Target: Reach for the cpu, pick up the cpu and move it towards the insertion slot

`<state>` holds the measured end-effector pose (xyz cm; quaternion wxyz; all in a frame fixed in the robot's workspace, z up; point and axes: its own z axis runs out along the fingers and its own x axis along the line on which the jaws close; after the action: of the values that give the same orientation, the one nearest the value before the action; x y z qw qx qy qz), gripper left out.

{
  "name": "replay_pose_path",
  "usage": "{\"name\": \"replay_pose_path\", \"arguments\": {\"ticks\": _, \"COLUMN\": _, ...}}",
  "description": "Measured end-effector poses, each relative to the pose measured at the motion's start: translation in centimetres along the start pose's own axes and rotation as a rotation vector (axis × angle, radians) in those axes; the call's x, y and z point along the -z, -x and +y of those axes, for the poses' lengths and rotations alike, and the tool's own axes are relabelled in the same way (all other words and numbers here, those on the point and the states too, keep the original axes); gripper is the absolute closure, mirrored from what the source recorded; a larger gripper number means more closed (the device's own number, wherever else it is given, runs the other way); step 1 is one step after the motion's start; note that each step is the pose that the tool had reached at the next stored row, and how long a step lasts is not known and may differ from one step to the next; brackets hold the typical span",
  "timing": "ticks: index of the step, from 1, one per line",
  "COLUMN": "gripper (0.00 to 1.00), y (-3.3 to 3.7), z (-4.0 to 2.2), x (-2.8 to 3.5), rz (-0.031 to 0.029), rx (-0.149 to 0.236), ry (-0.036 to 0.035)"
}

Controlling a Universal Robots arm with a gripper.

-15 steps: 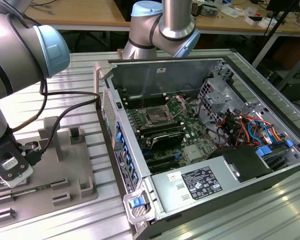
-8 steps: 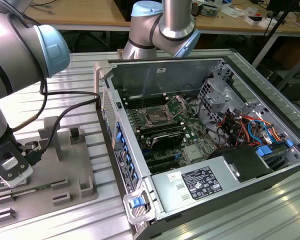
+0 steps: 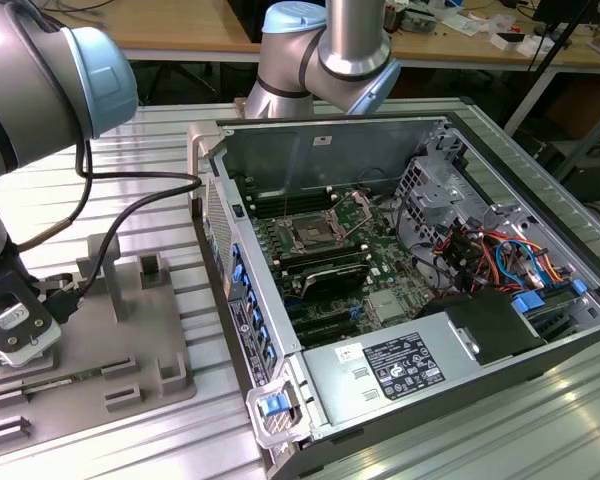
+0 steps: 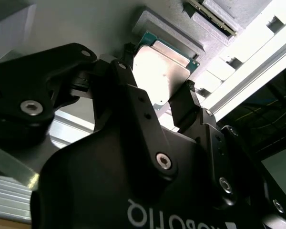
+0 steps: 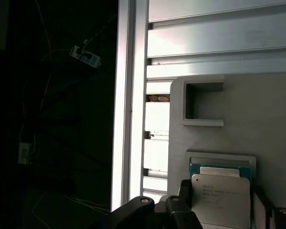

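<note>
- The cpu (image 4: 159,71) (image 5: 220,200), a small flat square chip with a bright silvery metal face and a thin teal-green rim, is seen in both wrist views.
- It is clasped by the black gripper (image 4: 157,75). The jaws are closed in to the chip's width, one against each of two opposite edges.
- The chip is placed at a shallow framed recess of the light grey plastic fixture (image 5: 257,119), at the exterior view's left.
- The insertion slot (image 3: 308,237), a square socket with a shiny metal frame and a dark centre, is seen inside the open grey metal computer case (image 3: 320,135), well apart from the fixture.
</note>
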<state>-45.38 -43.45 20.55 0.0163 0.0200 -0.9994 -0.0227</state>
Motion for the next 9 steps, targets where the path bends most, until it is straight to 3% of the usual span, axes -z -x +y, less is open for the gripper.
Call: {"name": "replay_pose_path", "arguments": {"ticks": 9, "gripper": 0.45, "y": -0.02, "z": 0.01, "x": 0.37, "rz": 0.0003, "rx": 0.000, "ry": -0.0001}}
